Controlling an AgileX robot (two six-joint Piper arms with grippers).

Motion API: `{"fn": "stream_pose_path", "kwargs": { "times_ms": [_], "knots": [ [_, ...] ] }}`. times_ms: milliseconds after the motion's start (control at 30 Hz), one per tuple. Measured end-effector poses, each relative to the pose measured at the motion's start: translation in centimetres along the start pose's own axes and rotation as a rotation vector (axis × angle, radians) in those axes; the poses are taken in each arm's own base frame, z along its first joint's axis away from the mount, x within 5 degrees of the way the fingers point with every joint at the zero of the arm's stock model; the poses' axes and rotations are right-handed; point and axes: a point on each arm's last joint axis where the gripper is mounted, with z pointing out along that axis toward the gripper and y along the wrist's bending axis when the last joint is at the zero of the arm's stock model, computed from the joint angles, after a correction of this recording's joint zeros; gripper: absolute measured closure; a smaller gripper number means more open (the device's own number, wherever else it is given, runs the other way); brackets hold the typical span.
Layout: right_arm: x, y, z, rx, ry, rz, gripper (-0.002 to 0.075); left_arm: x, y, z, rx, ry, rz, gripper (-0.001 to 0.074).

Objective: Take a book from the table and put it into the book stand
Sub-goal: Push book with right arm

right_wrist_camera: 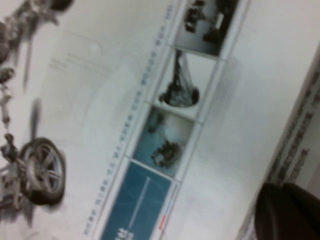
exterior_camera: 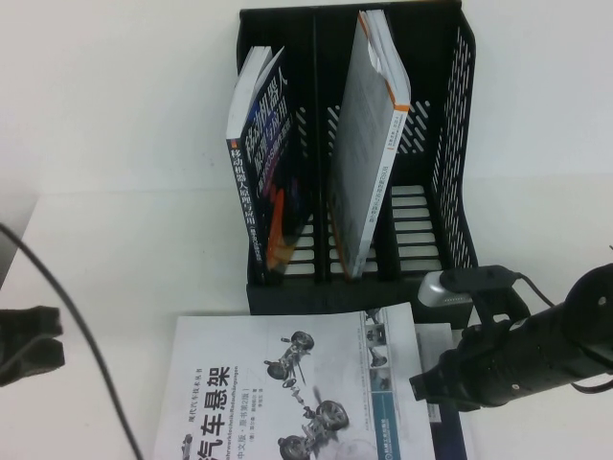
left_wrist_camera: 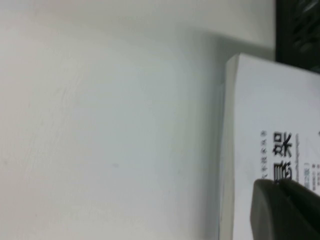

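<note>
We see the book (exterior_camera: 287,393) lying flat, front cover up, on the near part of the white table (exterior_camera: 124,211), just in front of the book stand (exterior_camera: 354,153), its far edge close against the stand's base. Another book or sheet (exterior_camera: 436,340) peeks out from under its right edge. The black book stand sits at the far centre; a blue-covered book (exterior_camera: 263,153) leans in its left slot and a grey book with an orange spine band (exterior_camera: 369,144) stands in the middle slot. Our left gripper (exterior_camera: 29,345) hangs at the near left edge, well apart from the book, its fingers (left_wrist_camera: 285,210) pressed together on nothing. Our right gripper (exterior_camera: 431,379) is low over the book's right edge; its fingers (right_wrist_camera: 287,212) show only as a dark tip, but they are closed on nothing.
</note>
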Motion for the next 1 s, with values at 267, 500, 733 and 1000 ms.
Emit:
{"fn": "stream_pose_path", "kwargs": {
  "times_ms": [267,500,733,1000],
  "knots": [
    [0.0,-0.1,0.1,-0.003,0.004,0.012,0.0726,-1.7,3.6,2.4,0.367,0.087,-0.111,0.0738],
    [-0.9,1.5,0.5,-0.033,-0.006,-0.028,0.0726,-1.9,5.1,4.9,0.487,0.151,-0.101,0.0737],
    [-2.1,3.2,0.3,-0.071,-0.029,-0.066,0.0726,-2.3,5.9,6.1,0.469,0.181,-0.144,0.0569],
    [-2.0,3.2,0.3,-0.065,-0.026,-0.085,0.0726,-1.8,7.4,7.8,0.392,0.249,-0.221,0.0188]
  ]
}}
